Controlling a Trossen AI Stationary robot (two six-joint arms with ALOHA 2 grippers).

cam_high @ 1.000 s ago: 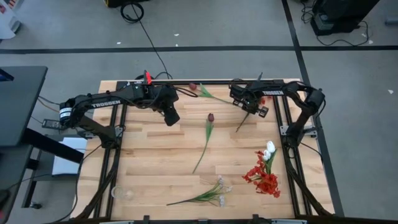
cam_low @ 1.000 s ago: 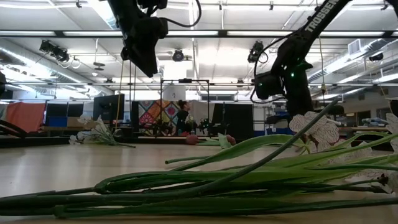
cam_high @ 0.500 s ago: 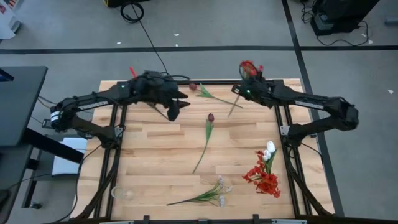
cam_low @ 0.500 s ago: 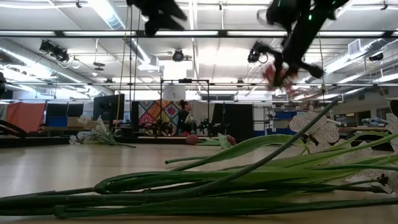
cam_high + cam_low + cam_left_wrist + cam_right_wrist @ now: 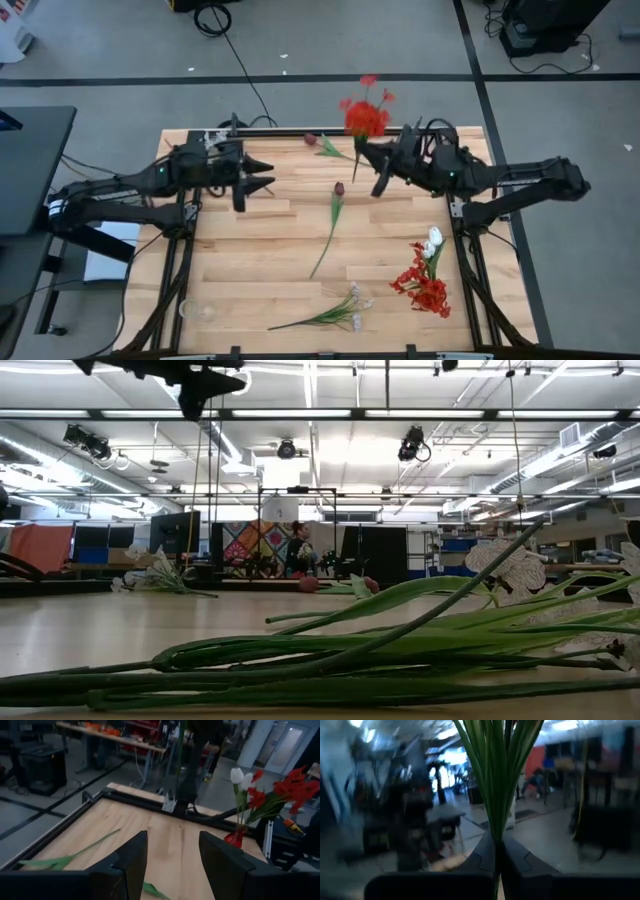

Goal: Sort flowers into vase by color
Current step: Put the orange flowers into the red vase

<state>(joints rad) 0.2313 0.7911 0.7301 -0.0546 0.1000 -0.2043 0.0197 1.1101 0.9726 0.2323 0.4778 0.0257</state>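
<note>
A red flower [image 5: 365, 115] on a leafy green stem stands upright in the air over the table's far middle, with my right gripper [image 5: 368, 165] shut on the stem. My left gripper [image 5: 262, 175] hovers open and level at the far left with nothing between its fingers [image 5: 131, 862]. A small red vase [image 5: 234, 838] at the right holds red flowers [image 5: 425, 285] and two white tulips [image 5: 432, 238]. Two maroon tulips [image 5: 338, 188] [image 5: 310, 139] and a white blossom spray [image 5: 340, 312] lie flat on the table. My right gripper pinches the red flower's green stem [image 5: 496, 832] between its two fingers, below the leaves. The fingers come level from the table's right side and lie across the stem. The flower stands upright, bloom on top, lifted clear of the table.
A clear glass object [image 5: 196, 310] lies near the front left corner. The black frame rail [image 5: 145, 800] runs along the table's edge. Bare wood [image 5: 240, 250] shows between the left arm and the lying flowers. The spray's stems [image 5: 300, 660] fill the low view's foreground.
My right gripper has risen from the far right of the table with the red flower, rolled and tipped up to level; the flower, first lying, now stands upright and clear. My left gripper has drawn back toward the table's left edge and tipped from pointing down to level.
</note>
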